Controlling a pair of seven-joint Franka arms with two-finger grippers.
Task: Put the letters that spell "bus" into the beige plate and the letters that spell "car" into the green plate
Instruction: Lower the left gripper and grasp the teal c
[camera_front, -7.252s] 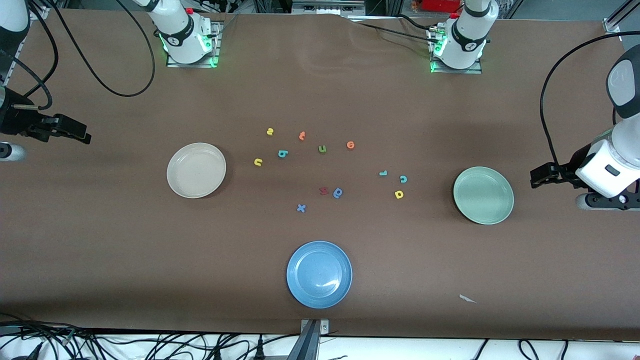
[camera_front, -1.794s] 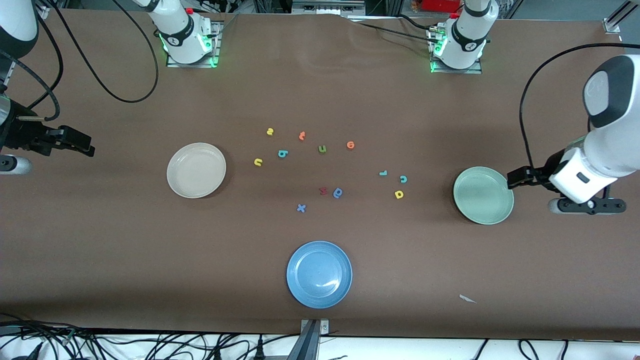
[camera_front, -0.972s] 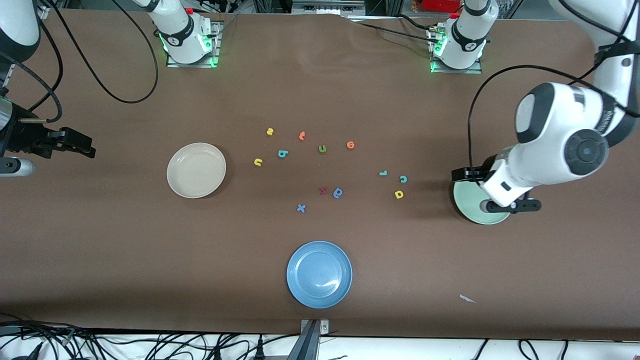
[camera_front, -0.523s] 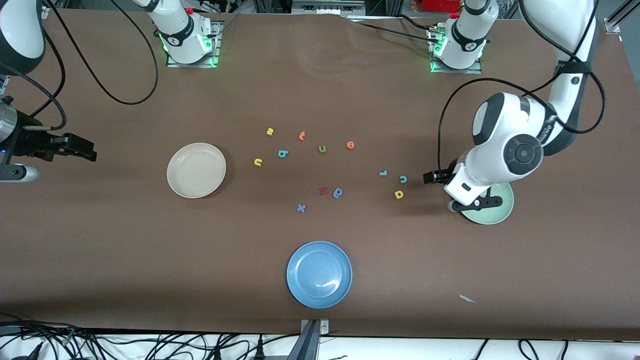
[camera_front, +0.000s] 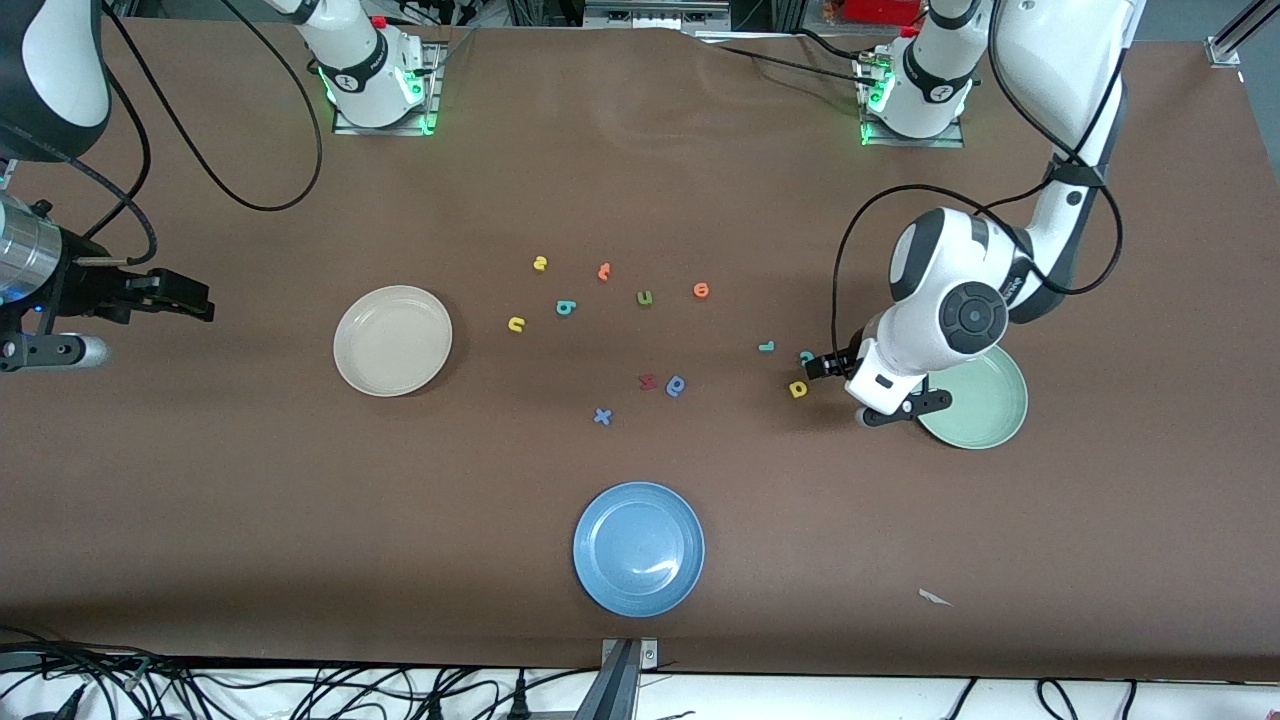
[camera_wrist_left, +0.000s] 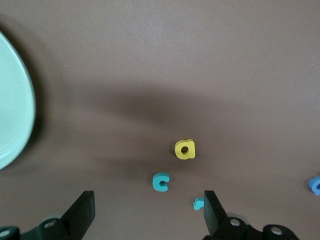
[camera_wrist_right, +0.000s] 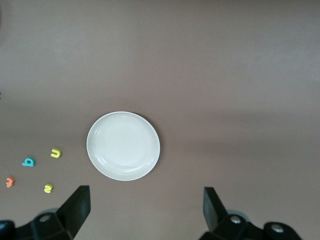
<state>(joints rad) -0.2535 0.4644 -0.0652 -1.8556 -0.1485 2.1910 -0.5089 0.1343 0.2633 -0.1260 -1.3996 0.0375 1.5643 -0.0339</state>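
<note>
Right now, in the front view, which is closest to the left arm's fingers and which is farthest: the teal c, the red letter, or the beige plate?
1. Teal c, right beside the left gripper.
2. Red letter, mid-table.
3. Beige plate, toward the right arm's end.

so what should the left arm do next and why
Probably lower the left gripper straight down onto the teal c. Its fingers are open, the c lies on the table between them, none of c, yellow a or teal r is in the green plate yet.
</note>
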